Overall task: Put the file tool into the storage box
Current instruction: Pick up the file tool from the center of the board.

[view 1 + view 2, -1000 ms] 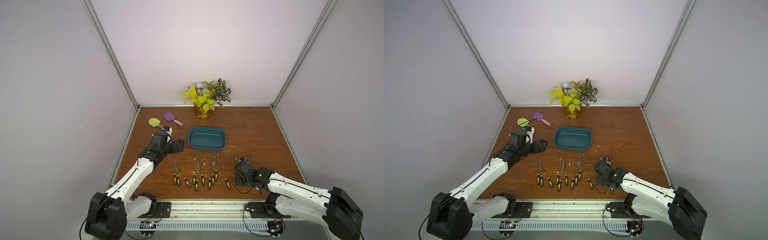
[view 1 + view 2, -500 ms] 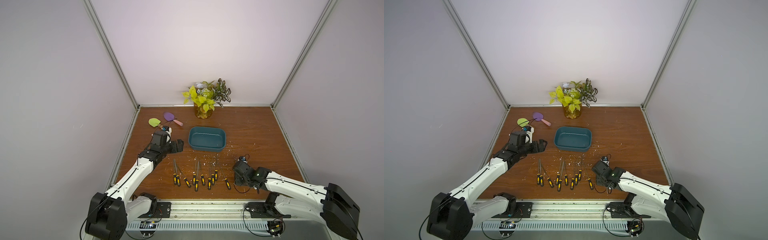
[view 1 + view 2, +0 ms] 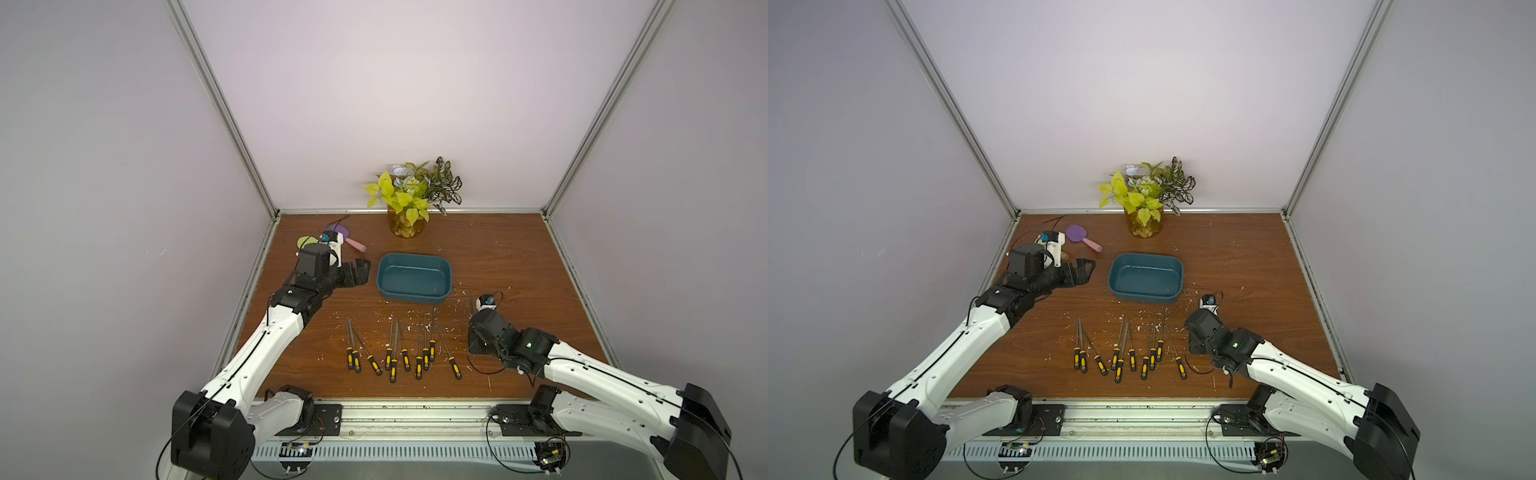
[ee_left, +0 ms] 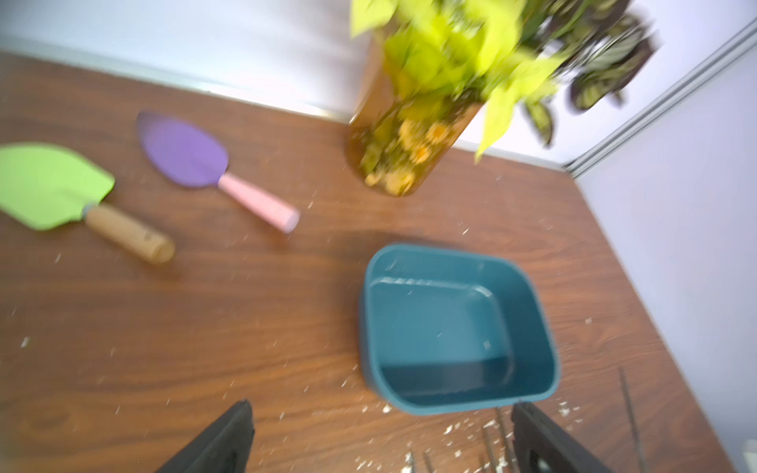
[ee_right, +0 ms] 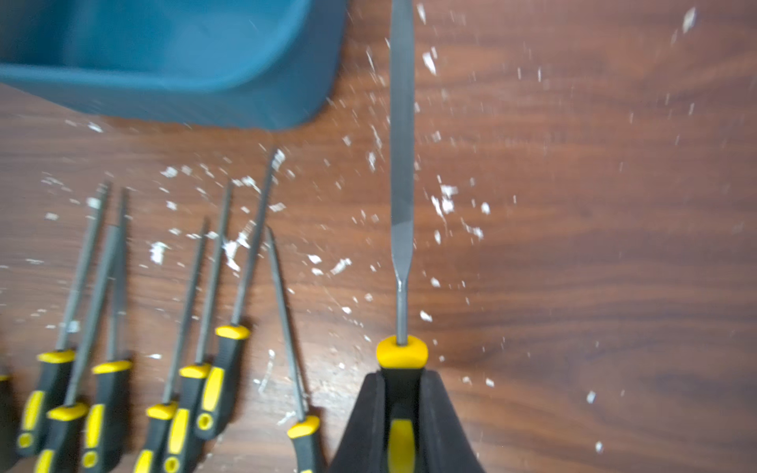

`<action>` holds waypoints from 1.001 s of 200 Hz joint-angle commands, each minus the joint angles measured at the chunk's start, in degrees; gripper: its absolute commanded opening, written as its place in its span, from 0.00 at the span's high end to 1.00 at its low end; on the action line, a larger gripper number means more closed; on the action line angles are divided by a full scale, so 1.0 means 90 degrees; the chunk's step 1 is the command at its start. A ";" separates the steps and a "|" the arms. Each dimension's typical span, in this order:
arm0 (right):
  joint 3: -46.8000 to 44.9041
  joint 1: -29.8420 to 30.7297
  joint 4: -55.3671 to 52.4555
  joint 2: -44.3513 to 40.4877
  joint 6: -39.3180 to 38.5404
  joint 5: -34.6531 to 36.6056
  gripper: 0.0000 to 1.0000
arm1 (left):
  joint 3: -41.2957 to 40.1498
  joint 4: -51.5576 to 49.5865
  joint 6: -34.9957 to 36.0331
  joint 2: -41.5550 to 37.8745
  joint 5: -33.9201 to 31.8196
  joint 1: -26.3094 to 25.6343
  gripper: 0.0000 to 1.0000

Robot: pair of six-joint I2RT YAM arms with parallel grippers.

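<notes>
Right gripper (image 5: 401,389) squeezed tight on file (image 5: 402,164) handle; blade sticks straight out front, beside box (image 5: 164,61) corner. Left gripper (image 4: 383,409) wide, holding nothing.

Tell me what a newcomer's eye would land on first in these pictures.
Probably the row of yellow-and-black-handled files lying side by side on the near part of the wooden table. Just beyond them sits the teal storage box with no file in it, while the right gripper is shut on the handle of one file. The leafy plant in its amber jar stands out against the back wall.
</notes>
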 commanded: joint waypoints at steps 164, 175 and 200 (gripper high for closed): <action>0.2715 -0.1478 0.2558 0.2526 -0.7161 -0.2141 1.00 | 0.0145 0.1123 0.0745 0.0840 0.0596 0.0349 0.00; 0.2870 -0.1489 0.2671 0.2775 -0.7378 -0.2203 1.00 | 0.0126 0.1117 0.0784 0.0791 0.0517 0.0350 0.00; 0.3380 -0.1489 0.2569 0.3431 -0.7879 -0.2218 1.00 | 0.0000 0.1234 0.0790 0.0681 0.0343 0.0345 0.00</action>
